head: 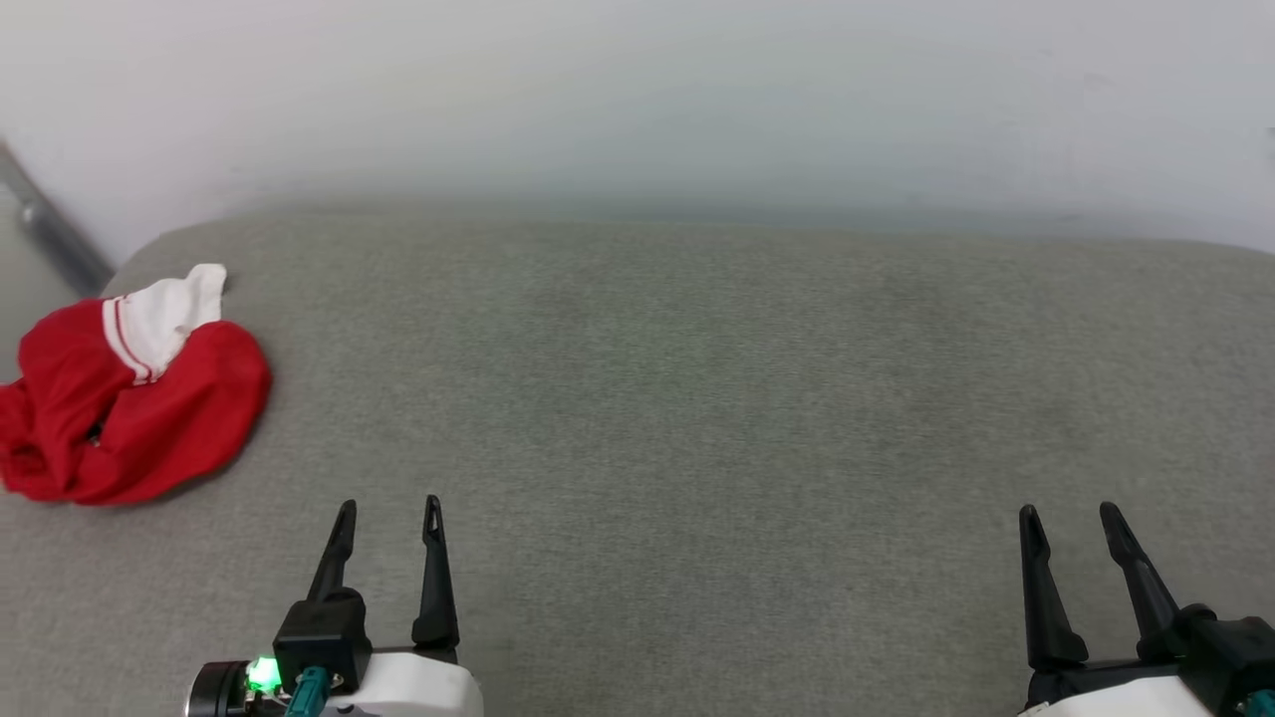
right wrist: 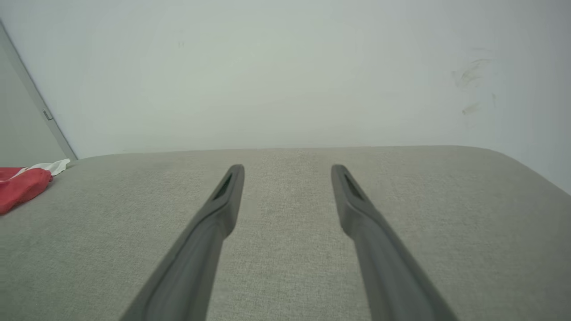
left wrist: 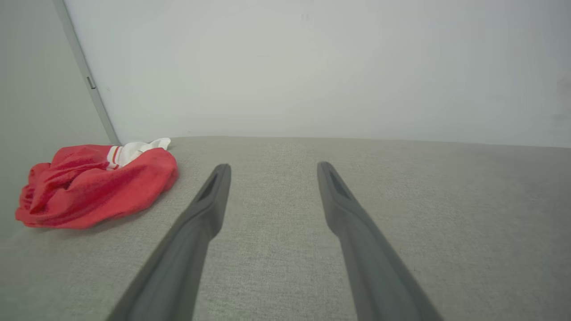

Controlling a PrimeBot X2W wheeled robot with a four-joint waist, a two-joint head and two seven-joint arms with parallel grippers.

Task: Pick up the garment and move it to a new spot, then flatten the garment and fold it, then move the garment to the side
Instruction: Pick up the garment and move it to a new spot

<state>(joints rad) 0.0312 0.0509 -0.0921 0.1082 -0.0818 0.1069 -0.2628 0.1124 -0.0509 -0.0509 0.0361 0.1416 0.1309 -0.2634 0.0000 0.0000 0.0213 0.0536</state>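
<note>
Grey woven surface (head: 697, 418), flat and padded-looking, fills the work area. Progress, judged from the layout: no step done yet. Garment not picked up, not flattened, not folded; pick-and-move, spreading, folding and setting aside are all left. Nearest the camera, the left gripper (head: 388, 504) sits at lower left with both dark fingers spread wide and nothing between them. Its tips are over bare surface; they do not touch it. Right gripper (head: 1069, 510) at lower right, fingers likewise parted wide, empty, well apart from anything. Farther out, to the robot's left, the garment (head: 149, 418) lies in a crumpled red heap near the surface's left edge. One white sleeve (head: 169, 309) with red stripe trim lies on top at its far side; no lettering visible. The heap is near the left gripper, off to that gripper's left, and well apart from the right one. Beyond is a plain pale wall (head: 637, 100); a grey metal strip (head: 50, 234) runs up the far-left corner.
</note>
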